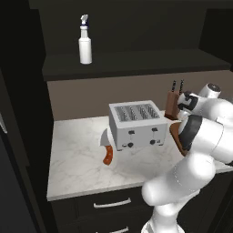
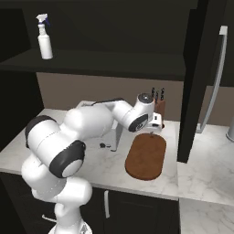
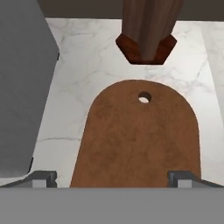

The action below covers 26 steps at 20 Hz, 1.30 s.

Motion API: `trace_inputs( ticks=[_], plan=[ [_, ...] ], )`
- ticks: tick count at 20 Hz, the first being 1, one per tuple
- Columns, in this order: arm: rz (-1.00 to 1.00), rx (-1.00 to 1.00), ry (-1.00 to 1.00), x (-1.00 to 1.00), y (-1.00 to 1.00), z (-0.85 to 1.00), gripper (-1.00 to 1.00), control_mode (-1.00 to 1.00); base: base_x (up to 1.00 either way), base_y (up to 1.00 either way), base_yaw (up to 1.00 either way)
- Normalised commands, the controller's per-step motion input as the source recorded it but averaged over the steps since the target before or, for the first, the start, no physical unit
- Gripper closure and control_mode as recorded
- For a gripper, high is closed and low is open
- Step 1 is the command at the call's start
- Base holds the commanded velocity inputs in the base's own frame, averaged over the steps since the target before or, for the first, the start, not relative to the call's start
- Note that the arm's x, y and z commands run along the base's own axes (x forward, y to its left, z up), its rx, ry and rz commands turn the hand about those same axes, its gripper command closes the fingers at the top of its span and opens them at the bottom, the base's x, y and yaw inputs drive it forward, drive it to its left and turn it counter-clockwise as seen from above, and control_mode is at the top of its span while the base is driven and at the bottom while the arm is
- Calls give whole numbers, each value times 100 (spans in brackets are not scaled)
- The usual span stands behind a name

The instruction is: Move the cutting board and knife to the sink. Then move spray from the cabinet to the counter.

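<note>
Counter (image 1: 77, 164) bears toaster (image 1: 135, 124), knife (image 1: 107, 151), cutting board (image 2: 146, 156), knife block (image 2: 158, 108).

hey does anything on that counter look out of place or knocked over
Only the knife: it lies loose on the counter, its blade by the toaster's left end. The cutting board lies flat, the knife block upright. Nothing spilled.

A plain brown-beige wall (image 1: 136, 91) stands behind the worktop, under a dark shelf (image 1: 136, 66). On the marble a silver toaster (image 1: 135, 124) sits near the centre, and a brown knife block (image 1: 172, 103) with three black handles stands at its 2 o'clock, against the wall. The light is dim and even
</note>
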Motion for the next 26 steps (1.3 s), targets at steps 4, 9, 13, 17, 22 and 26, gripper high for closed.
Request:
trace_inputs(
  ticks=[4,9,13,17,22,26],
  plan=[
    [7,0,0,38,-10,-5,-100,-100,0,0,0],
    [4,0,0,24,0,-16,-100,-100,0,0,0],
    [0,0,0,32,-1,-17,-100,-100,0,0,0],
    [0,0,0,33,0,-15,-100,-100,0,0,0],
    [0,0,0,27,-1,-13,-100,-100,0,0,0],
    [0,0,0,13,-2,-16,-100,-100,0,0,0]
  ],
)
